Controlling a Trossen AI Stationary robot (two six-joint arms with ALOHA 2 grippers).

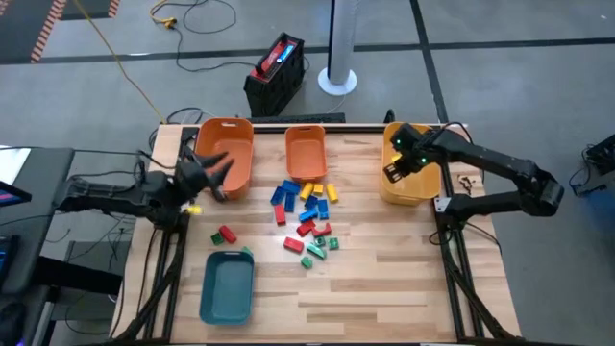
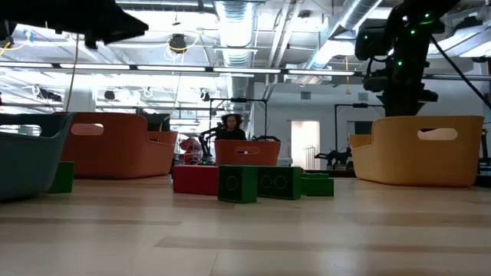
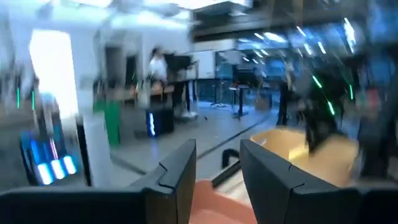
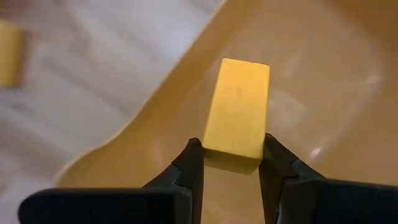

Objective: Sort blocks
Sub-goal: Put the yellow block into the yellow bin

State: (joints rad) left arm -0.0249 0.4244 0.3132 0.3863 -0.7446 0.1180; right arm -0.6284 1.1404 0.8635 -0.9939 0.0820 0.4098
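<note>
The right tool (image 4: 229, 163) pinches a yellow block (image 4: 237, 114) over the yellow bin (image 1: 408, 173) at right of the high view. The left tool (image 3: 217, 171), slightly spread and empty, hovers by the large orange bin (image 1: 229, 154). Remaining blocks (image 1: 307, 219) lie mid-counter (image 1: 384, 279).

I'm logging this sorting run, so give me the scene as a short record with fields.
right gripper: jaws shut on a yellow block, above the yellow bin
left gripper: over the large orange bin, jaws slightly apart, nothing between them
loose blocks: pile mid-table
teal bin: near edge of the table
</note>
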